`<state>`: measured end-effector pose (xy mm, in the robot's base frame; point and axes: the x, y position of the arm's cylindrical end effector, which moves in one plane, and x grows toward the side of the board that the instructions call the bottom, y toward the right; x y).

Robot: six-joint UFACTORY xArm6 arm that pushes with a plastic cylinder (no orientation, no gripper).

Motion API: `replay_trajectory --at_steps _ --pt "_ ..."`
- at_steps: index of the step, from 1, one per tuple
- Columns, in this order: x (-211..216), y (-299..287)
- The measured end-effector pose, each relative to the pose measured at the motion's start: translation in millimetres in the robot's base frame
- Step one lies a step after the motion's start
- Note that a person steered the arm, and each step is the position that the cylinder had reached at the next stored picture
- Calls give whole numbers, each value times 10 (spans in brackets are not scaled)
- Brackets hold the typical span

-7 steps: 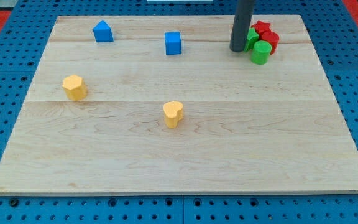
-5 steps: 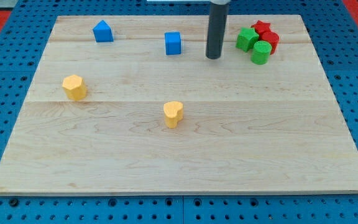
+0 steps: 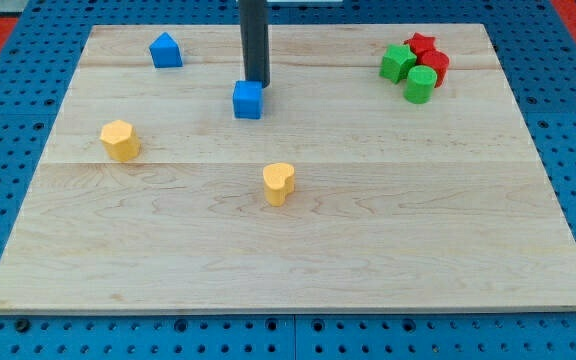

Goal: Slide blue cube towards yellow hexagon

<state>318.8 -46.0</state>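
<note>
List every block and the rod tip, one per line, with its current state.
my tip: down at the blue cube's top-right edge
blue cube: flat, apart from the yellow hexagon
yellow hexagon: alone at the view's left
blue pointed block: alone, top left
yellow heart-shaped block: alone, mid-board
green blocks and red blocks: clustered, top right
</note>
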Motion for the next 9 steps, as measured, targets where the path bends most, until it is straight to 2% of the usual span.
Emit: replay_trajectory --at_steps 4,6,7,9 --pt "1041 -223" --pt "1366 -707" --pt "1366 -893" --pt "113 -862"
